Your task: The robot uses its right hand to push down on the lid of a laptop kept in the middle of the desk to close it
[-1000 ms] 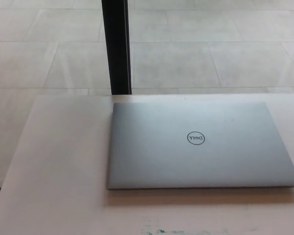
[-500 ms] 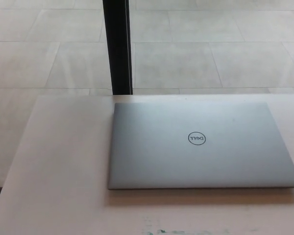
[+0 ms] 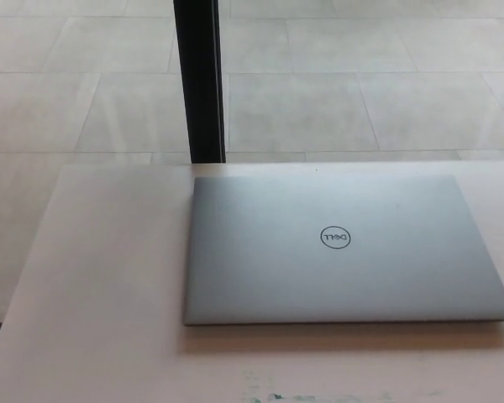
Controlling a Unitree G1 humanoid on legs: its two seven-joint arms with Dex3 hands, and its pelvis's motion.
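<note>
A silver laptop lies flat on the pale desk, its lid fully down. A round dark logo marks the middle of the lid. Its front edge faces me and its far edge runs close to the desk's back edge. Neither of my hands nor any part of my arms shows in the head view.
A black vertical post rises behind the desk's far edge, in line with the laptop's far left corner. Pale floor tiles fill the background. The desk's left edge slants down to the lower left corner. Faint green marks show near the desk's front edge.
Nothing on the desk has moved; the whole picture only wobbled a few pixels sideways and back, which is the camera.
</note>
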